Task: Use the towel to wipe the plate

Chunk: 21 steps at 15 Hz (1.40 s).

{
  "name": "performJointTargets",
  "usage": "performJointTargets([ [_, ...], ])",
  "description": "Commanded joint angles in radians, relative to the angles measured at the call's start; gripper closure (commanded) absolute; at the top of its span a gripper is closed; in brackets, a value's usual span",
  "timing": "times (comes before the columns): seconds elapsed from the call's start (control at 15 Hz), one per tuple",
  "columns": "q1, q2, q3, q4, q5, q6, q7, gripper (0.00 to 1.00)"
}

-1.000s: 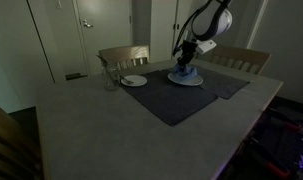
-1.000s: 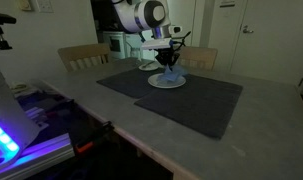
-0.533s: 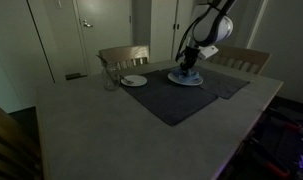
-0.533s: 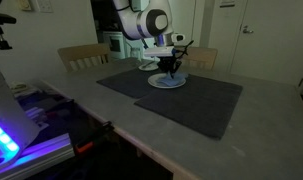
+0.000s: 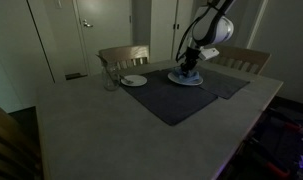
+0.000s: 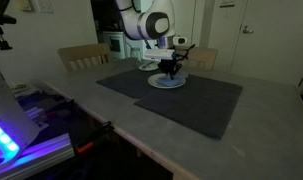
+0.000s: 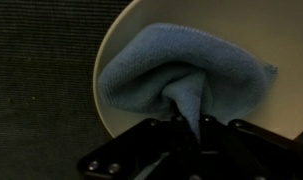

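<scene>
A blue towel (image 7: 186, 70) lies bunched on a white plate (image 7: 116, 60) that sits on a dark placemat. In the wrist view my gripper (image 7: 191, 125) is shut on a fold of the towel and presses it onto the plate. In both exterior views the gripper (image 5: 189, 68) (image 6: 172, 68) stands straight over the plate (image 5: 185, 80) (image 6: 168, 83) at the far side of the table. The towel (image 5: 185, 75) (image 6: 169, 77) shows as a blue lump under the fingers.
A second small plate (image 5: 134, 80) and a glass (image 5: 110, 79) stand on the table's far side. Dark placemats (image 5: 176, 100) (image 6: 181, 95) cover the middle. Wooden chairs (image 5: 124, 56) (image 6: 83, 55) stand behind the table. A lit device (image 6: 16, 135) sits near the edge.
My gripper has moved slightly down toward the plate, pressing the towel onto it. The plate has stayed in place.
</scene>
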Motion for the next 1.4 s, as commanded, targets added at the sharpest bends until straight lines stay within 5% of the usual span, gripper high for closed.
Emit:
performJointTargets([
  [0.0, -0.072, 0.032, 0.069, 0.016, 0.057, 0.017, -0.071, 0.98],
  [1.0, -0.201, 0.05, 0.241, 0.036, 0.146, -0.041, -0.225, 0.98],
  [1.33, -0.178, 0.041, 0.207, 0.065, 0.127, -0.175, -0.25, 0.98],
])
